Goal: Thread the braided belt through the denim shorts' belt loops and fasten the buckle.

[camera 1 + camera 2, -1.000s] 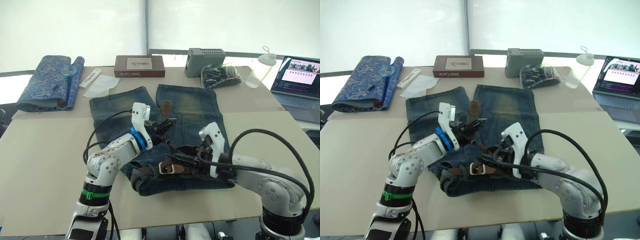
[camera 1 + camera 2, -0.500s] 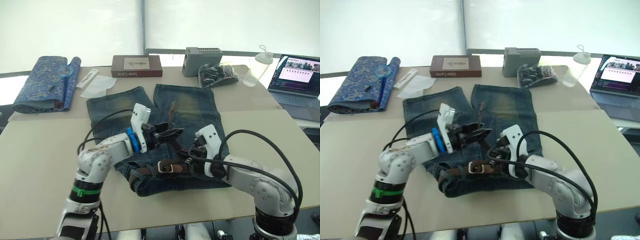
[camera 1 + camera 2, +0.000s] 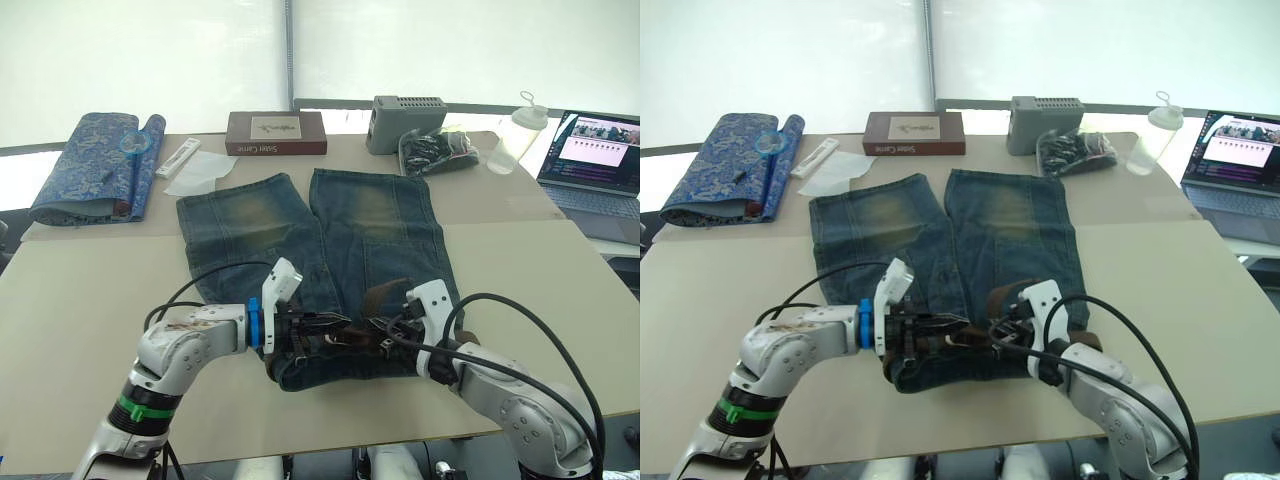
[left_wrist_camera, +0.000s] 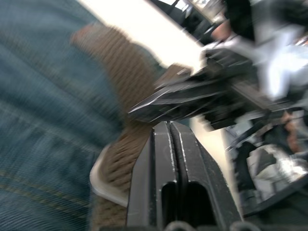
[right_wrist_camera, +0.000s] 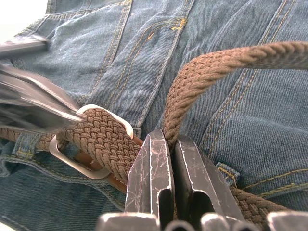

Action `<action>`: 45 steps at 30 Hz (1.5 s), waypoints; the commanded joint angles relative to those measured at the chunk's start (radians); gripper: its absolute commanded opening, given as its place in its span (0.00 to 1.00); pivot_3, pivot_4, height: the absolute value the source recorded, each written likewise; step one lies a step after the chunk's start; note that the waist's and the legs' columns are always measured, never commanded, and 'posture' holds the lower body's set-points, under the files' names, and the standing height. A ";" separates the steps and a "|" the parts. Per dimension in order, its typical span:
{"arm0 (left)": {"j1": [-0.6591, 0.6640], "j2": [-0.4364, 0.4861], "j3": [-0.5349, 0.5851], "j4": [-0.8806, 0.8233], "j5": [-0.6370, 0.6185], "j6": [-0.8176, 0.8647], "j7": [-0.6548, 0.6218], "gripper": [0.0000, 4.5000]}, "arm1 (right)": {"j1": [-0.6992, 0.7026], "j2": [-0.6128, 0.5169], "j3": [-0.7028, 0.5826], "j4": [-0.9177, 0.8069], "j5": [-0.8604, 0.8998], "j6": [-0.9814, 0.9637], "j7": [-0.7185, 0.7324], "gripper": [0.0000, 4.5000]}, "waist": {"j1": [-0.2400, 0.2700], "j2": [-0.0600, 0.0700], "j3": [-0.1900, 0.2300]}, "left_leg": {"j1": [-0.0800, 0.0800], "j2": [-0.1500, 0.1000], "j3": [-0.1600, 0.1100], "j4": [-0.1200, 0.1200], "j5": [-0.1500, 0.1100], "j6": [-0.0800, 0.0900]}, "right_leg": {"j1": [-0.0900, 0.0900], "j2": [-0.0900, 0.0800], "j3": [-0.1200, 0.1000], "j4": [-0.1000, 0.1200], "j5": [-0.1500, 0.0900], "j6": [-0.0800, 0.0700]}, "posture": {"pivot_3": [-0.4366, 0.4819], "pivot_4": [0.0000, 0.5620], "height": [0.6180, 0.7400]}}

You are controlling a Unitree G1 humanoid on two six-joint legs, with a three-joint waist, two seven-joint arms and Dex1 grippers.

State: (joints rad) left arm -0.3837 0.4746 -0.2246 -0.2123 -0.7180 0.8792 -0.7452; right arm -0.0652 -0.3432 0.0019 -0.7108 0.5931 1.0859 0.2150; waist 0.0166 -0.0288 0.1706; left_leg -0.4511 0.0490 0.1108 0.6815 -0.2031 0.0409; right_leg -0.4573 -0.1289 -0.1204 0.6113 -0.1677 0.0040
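Brown woven strap, the braided belt point(image 5: 202, 72), runs along the waistband of the denim shorts point(image 3: 300, 235) at the near edge of the table point(image 3: 90, 300), and a free length of it arches up off the denim near the right gripper point(image 5: 169, 139). That gripper's 2 black fingers are clenched on the strap where the arch comes down, the braid pinched between them. Just beside them sits the buckle point(image 5: 91, 139), a silver frame with the braid passing through it, lying on the waistband. A belt loop point(image 5: 227, 174) shows just beside the right fingers, with the belt running under it.

From the other side the left gripper point(image 4: 169, 126) reaches in low over the waistband, its 2 fingers pressed together with no gap, tips close to the right gripper and touching or nearly touching the braid; I cannot tell whether anything is caught between them.

Legs of the shorts stretch away across the table, faded yellowish at the thighs. Beyond them lie a dark red box point(image 3: 276, 132), a grey box point(image 3: 408, 110) and a clear bottle point(image 3: 515, 138); a folded blue patterned cloth point(image 3: 95, 165) sits far left, and an open laptop point(image 3: 595, 160) far right.
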 commanded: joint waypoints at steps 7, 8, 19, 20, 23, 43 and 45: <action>0.065 0.073 -0.145 0.105 0.227 -0.011 0.015 0.02 | 0.048 -0.068 0.151 0.063 -0.201 -0.190 -0.004 0.00 | -0.004 0.007 -0.010 | 0.007 0.000 0.000 -0.003 -0.001 0.000 | 0.001 -0.001 0.000 -0.002 0.000 0.000 | 0.48 0.27 0.74; 0.070 0.078 -0.141 0.102 0.232 -0.017 0.010 0.02 | 0.053 -0.071 0.159 0.073 -0.215 -0.208 0.000 0.00 | -0.004 0.009 -0.011 | 0.009 0.000 0.000 -0.004 -0.001 -0.001 | 0.003 -0.001 0.000 -0.002 -0.001 0.000 | 0.48 0.27 0.74; 0.039 -0.006 0.182 -0.053 0.039 -0.073 0.017 0.02 | 0.025 -0.102 0.161 0.073 -0.237 -0.468 0.161 0.00 | -0.003 0.013 -0.012 | 0.004 0.001 0.000 -0.003 -0.001 -0.001 | 0.000 -0.001 -0.001 -0.002 -0.001 0.000 | 0.48 0.27 0.74; 0.015 -0.003 0.181 -0.061 0.035 -0.065 0.014 0.07 | 0.005 -0.105 0.165 0.075 -0.246 -0.481 0.172 0.00 | -0.003 0.012 -0.011 | 0.003 0.000 0.000 -0.003 -0.001 -0.001 | 0.001 -0.001 -0.001 -0.001 -0.001 0.000 | 0.48 0.27 0.74; -0.068 -0.020 0.171 -0.071 0.027 -0.023 0.040 0.31 | -0.050 -0.136 0.201 0.091 -0.301 -0.517 0.213 0.00 | -0.004 0.012 -0.010 | 0.003 0.000 0.000 -0.002 -0.001 -0.001 | 0.001 -0.001 -0.001 -0.001 -0.001 0.000 | 0.48 0.27 0.74; -0.313 -0.066 0.188 -0.070 -0.030 0.489 0.298 1.00 | -0.202 -0.267 0.386 0.232 -0.614 -0.762 0.437 0.00 | -0.006 0.005 -0.006 | 0.004 0.000 -0.001 -0.002 0.004 0.005 | 0.001 0.003 0.001 0.001 -0.001 0.001 | 0.48 0.27 0.74; -0.321 -0.082 0.179 -0.072 -0.012 0.491 0.326 1.00 | -0.218 -0.264 0.399 0.241 -0.638 -0.778 0.451 0.00 | -0.006 0.005 -0.006 | 0.004 0.000 0.000 -0.001 0.003 0.005 | 0.001 0.003 0.002 0.001 -0.001 0.001 | 0.48 0.27 0.74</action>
State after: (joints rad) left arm -0.6744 0.4054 -0.0417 -0.2497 -0.7421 1.3682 -0.4391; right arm -0.2653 -0.6104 0.3892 -0.4591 -0.0245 0.3456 0.6535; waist 0.0110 -0.0239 0.1646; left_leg -0.4473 0.0492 0.1106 0.6803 -0.1999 0.0456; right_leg -0.4560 -0.1259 -0.1188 0.6125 -0.1689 0.0054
